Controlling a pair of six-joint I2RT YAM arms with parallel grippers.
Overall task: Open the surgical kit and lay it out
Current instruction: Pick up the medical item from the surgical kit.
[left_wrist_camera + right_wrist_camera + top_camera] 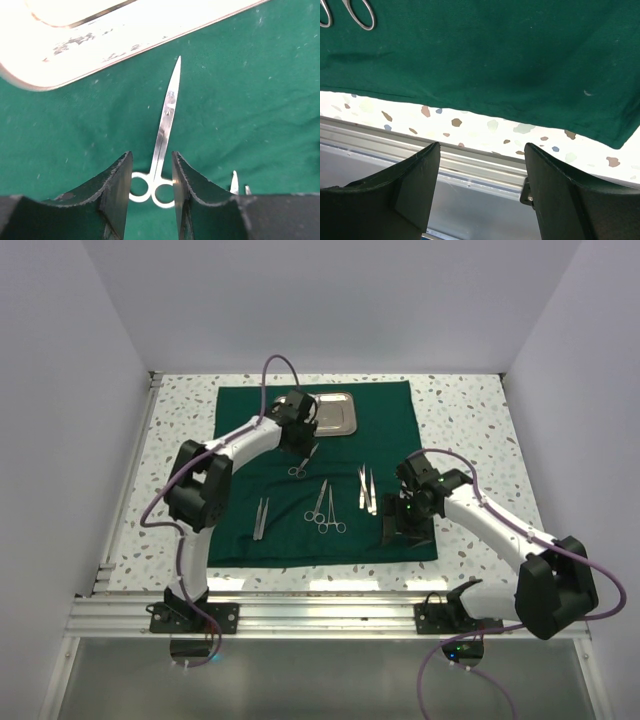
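here one cloth (400, 430) lies spread, bearing one tray (333, 412), three scissor-like tools (318, 502) and seemingly three tweezers (261, 516). left gripper (152, 157) gapes empty astride one scissors (165, 120); right gripper (482, 147) gapes empty over the cloth's near edge.

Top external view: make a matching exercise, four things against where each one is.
Things:
1. steel tray
2. scissors
3. right pincer
4. tweezers

Places:
A. by the near right corner of the green cloth, open and empty
B. far middle of the cloth
C. flat on the cloth, between the fingers of the open left pincer
D. near left part of the cloth, apart from the other instruments

Pairs: 1-B, 2-C, 3-A, 4-D
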